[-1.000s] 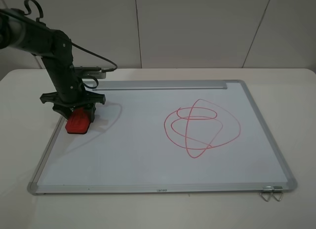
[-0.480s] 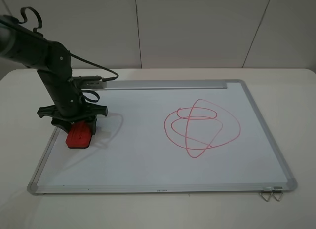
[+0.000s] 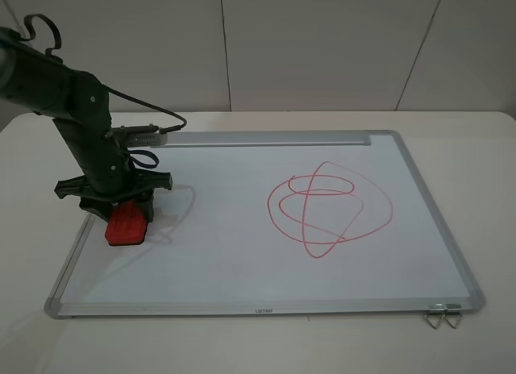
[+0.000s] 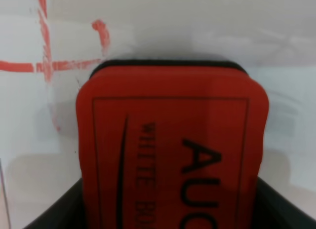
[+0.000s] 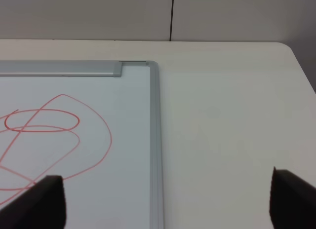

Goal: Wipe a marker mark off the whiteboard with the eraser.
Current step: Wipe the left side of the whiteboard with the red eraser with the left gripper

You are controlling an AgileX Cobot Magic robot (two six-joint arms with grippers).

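Note:
The red eraser (image 3: 126,223) rests flat on the whiteboard (image 3: 242,253) near its left edge, and my left gripper (image 3: 121,206) is shut on it from above. The left wrist view is filled by the eraser (image 4: 173,155), with dark lettering and a black felt edge. Smeared red strokes of the marker mark (image 4: 47,66) remain on the board just beyond it. That mark is hidden under the arm in the exterior high view. My right gripper (image 5: 170,209) is open over the table beside the whiteboard (image 5: 123,140) corner.
A larger red drawing of overlapping ovals (image 3: 330,209) sits right of the board's middle, also in the right wrist view (image 5: 44,135). A silver tray strip (image 3: 266,138) runs along the far edge. Metal clips (image 3: 442,317) lie at the near right corner.
My left gripper has slid the eraser across the board toward its near left edge. The oval drawing is unchanged.

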